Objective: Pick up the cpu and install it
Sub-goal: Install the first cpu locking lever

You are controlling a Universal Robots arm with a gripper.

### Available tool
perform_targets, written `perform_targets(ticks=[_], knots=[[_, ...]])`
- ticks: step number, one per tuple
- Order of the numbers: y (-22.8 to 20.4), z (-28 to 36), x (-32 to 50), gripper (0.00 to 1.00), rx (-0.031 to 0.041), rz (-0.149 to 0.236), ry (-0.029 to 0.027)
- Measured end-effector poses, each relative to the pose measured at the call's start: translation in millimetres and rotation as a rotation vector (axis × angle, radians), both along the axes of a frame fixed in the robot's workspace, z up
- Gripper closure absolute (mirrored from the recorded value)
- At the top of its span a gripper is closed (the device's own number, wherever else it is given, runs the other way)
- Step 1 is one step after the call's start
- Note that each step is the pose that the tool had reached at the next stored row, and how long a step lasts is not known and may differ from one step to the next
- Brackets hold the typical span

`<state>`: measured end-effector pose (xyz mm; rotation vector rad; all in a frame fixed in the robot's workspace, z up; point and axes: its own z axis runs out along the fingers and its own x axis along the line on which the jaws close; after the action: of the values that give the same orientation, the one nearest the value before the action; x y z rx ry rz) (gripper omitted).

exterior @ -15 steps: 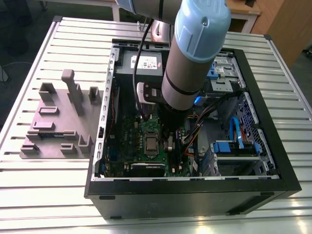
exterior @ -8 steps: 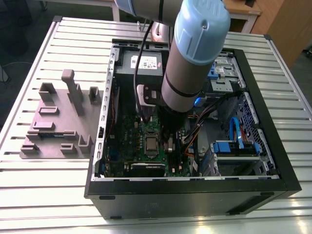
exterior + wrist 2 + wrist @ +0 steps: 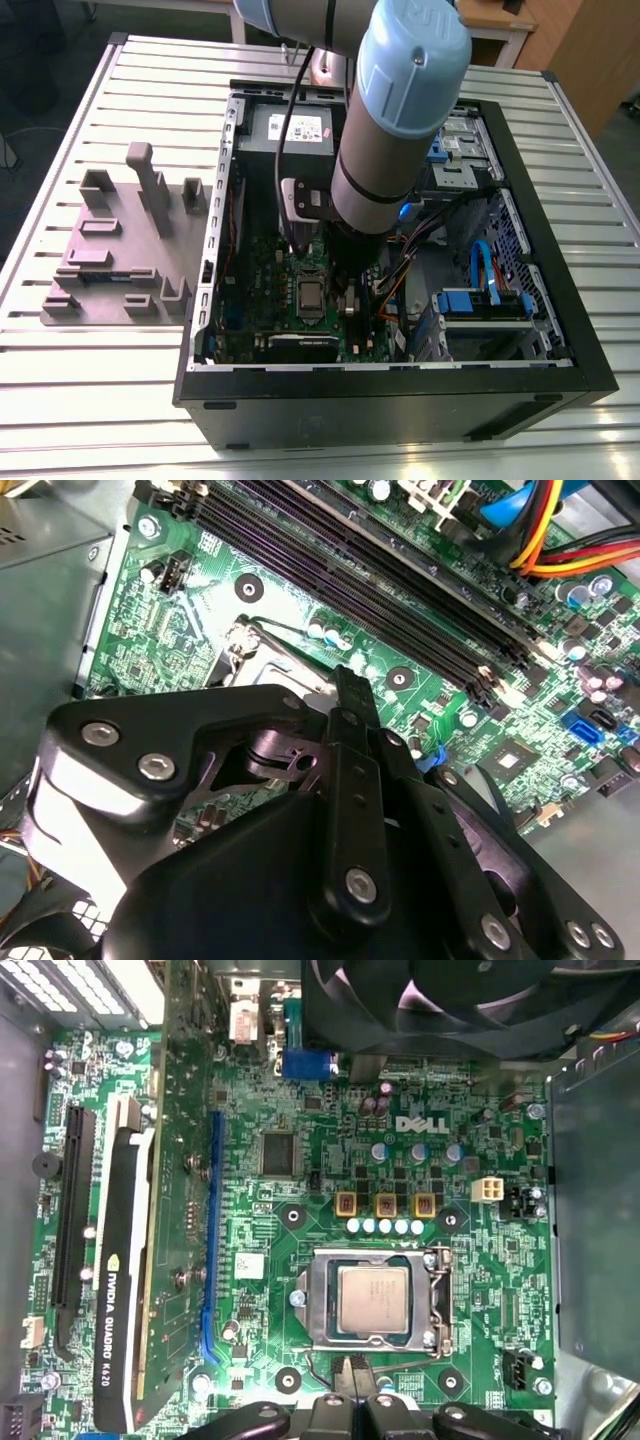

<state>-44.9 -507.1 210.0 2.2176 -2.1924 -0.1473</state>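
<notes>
The cpu (image 3: 373, 1300) is a small silvery square lying flat in the metal-framed socket (image 3: 320, 1312) on the green motherboard (image 3: 450, 1260). In the exterior view the cpu (image 3: 309, 296) sits mid-board inside the open computer case (image 3: 560, 300). My gripper (image 3: 350, 1370) hovers just beside the socket's edge, apart from the chip. Its fingers are shut together with nothing between them. In the second wrist view the gripper (image 3: 346, 688) points down at the socket's corner (image 3: 243, 640), and its black body hides the chip.
A graphics card (image 3: 125, 1280) stands upright beside the blue slot (image 3: 210, 1230). A black fan (image 3: 440, 1000) and a grey box (image 3: 595, 1210) flank the socket. Memory slots (image 3: 350, 590) and coloured cables (image 3: 540, 530) run close by. A grey fixture plate (image 3: 120, 250) lies on the slatted table at the exterior view's left.
</notes>
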Motion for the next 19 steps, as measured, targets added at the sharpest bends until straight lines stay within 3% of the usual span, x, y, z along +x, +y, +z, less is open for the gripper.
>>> perform_targets(ticks=[14, 19], knots=[[-0.5, -11.2, -0.1, 0.90, 0.0002, 0.027, -0.0026], [-0.8, -12.2, -0.2, 0.90, 0.0004, 0.037, -0.0106]])
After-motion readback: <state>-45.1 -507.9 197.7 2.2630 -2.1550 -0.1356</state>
